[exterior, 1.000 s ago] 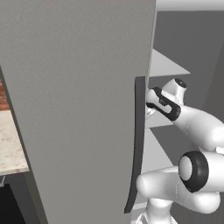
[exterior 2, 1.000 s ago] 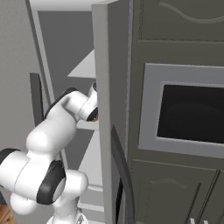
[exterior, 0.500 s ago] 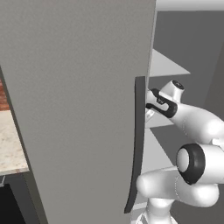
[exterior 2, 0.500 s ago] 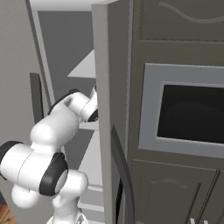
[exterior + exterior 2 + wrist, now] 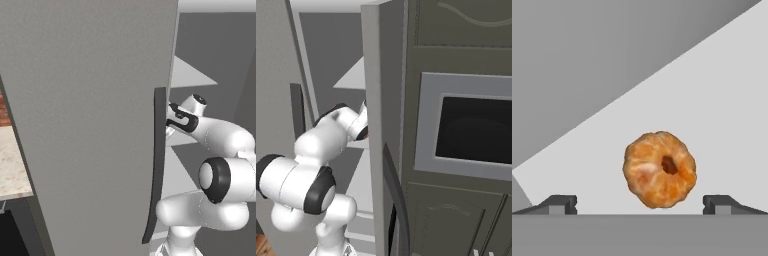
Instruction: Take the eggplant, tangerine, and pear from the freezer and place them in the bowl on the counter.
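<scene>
Left base view: the freezer (image 5: 90,125) stands open beside a closed door with 1 long dark handle (image 5: 155,165), the arm reaches in among its pale shelves (image 5: 192,75), and 1 strip of counter (image 5: 12,165) shows at far left with no fruit on it, so the job looks barely begun. Right base view: same reach into the freezer, beside 1 wall oven (image 5: 471,130). Hand view: 1 tangerine (image 5: 660,169) sits on a pale shelf just ahead of the gripper (image 5: 640,202), between its 2 tips, which stand wide apart holding nothing; grasping comes next.
</scene>
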